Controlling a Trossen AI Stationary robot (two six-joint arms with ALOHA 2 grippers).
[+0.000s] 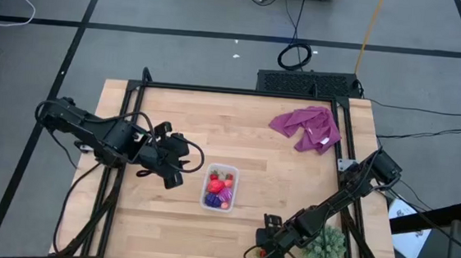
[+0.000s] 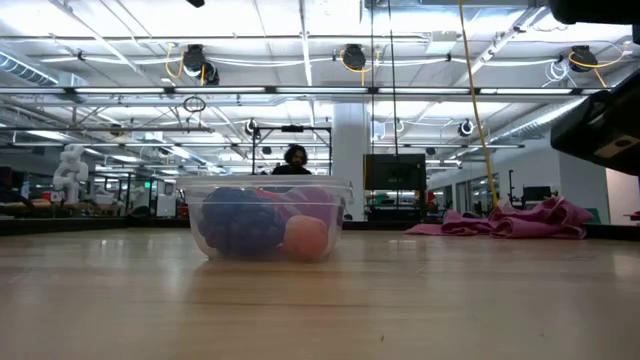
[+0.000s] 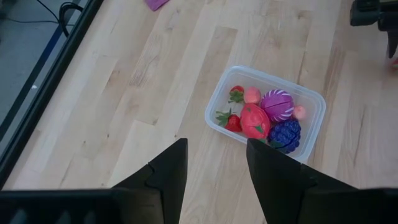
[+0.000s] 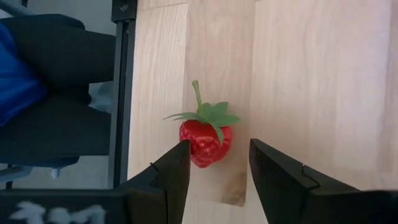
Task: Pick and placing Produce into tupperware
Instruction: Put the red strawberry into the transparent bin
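Note:
The clear tupperware (image 1: 219, 187) stands on the table's middle near part. In the left wrist view the tupperware (image 3: 311, 102) holds red strawberries (image 3: 231, 118), a larger red piece (image 3: 254, 120), a purple-pink round piece (image 3: 277, 104) and a purple grape bunch (image 3: 285, 132). My left gripper (image 3: 216, 155) is open and hovers left of the tupperware, touching nothing. One more strawberry (image 4: 205, 142), green leaves up, lies by the table's near edge. My right gripper (image 4: 217, 155) is open with a finger on either side of it. In the high view that gripper (image 1: 264, 249) is at the near edge. My right gripper comes down at the lone strawberry's red body (image 4: 194, 146) with its fingers astride it. One finger (image 4: 177, 163) overlaps the berry's side in the right wrist view, and the other stands apart. Whether that finger touches the berry, I cannot tell. The strawberry lies on the table.
A spiky green ball-shaped plant (image 1: 324, 248) sits right of my right gripper near the table's near right corner. A purple-pink cloth (image 1: 306, 127) lies crumpled at the far right. A person's dark legs (image 4: 56, 93) show just past the near edge.

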